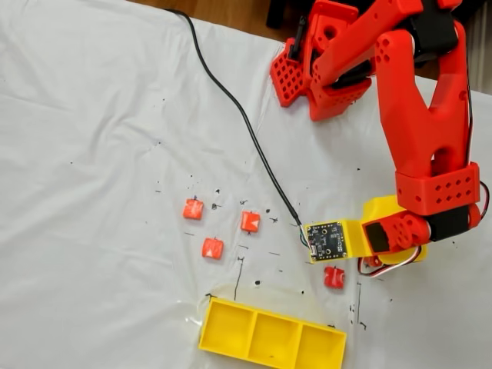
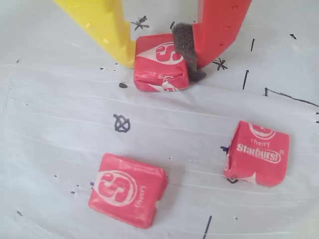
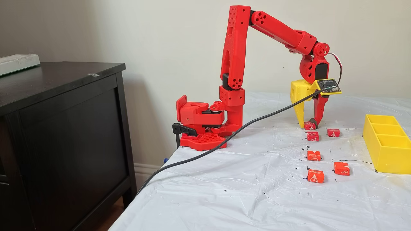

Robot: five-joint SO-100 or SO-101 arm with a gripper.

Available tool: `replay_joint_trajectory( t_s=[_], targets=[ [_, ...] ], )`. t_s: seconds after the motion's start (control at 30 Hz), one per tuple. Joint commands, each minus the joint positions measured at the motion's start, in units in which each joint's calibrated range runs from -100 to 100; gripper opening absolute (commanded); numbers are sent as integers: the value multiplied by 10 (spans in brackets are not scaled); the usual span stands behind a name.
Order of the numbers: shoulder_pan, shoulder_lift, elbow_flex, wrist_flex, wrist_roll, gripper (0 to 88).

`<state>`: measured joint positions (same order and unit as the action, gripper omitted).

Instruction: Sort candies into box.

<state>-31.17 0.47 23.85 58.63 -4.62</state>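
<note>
Between the yellow finger and the red finger's dark foam pad in the wrist view, the tool is clenched on one cherry candy resting on the white-covered surface, with two more candies () lying apart below it. Seen from above in a fixed view, the arm covers the tool, three candies () lie left of the circuit-board block, and the box (all three compartments bare) sits at the bottom edge. From the side in a fixed view, the tool stands on the farthest candy, the box well to the right.
</note>
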Motion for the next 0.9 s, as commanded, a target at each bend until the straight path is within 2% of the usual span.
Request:
replay_joint_trajectory(
  t_s=[0.0,0.3,0.6,0.87],
  targets=[
    [6,-105,-22,53,9,2],
    [90,-206,-144,112,28,2],
    [169,-112,-253,-2,28,2],
    [175,-49,-288,-47,27,2]
  ],
)
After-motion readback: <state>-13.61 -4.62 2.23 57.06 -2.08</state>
